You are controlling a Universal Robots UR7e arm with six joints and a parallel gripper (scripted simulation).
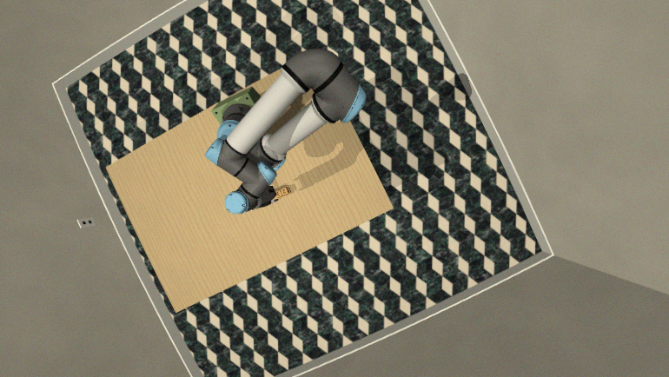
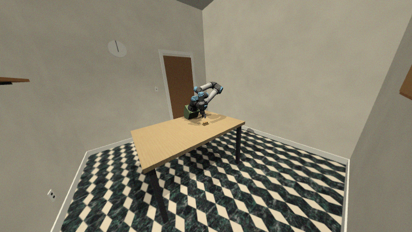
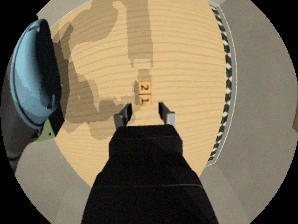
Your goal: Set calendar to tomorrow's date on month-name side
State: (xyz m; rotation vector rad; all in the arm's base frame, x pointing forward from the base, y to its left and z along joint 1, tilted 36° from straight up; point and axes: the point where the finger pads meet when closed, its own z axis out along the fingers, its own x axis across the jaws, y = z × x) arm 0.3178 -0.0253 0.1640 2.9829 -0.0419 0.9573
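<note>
The small wooden calendar stands on the table. In the wrist view its two cubes sit side by side, one cube [image 3: 144,87] with a 2 on its top face and the other cube [image 3: 145,100] with a 1 on top. Both digits look turned sideways there. The tray's walls, the month's name and the cubes' side faces are too small or hidden to read. My gripper [image 2: 204,116] [image 3: 145,107] is open and empty, above the calendar and a little to one side, with clear air between the fingertips and the cubes.
The wooden table [image 1: 187,210] [image 2: 170,141] carries the arm's green base block [image 1: 216,112] [image 2: 189,113] at its back edge. The arm's shadow falls across the table beside the calendar. The arm's bent elbow reaches over the table's right part in the top view.
</note>
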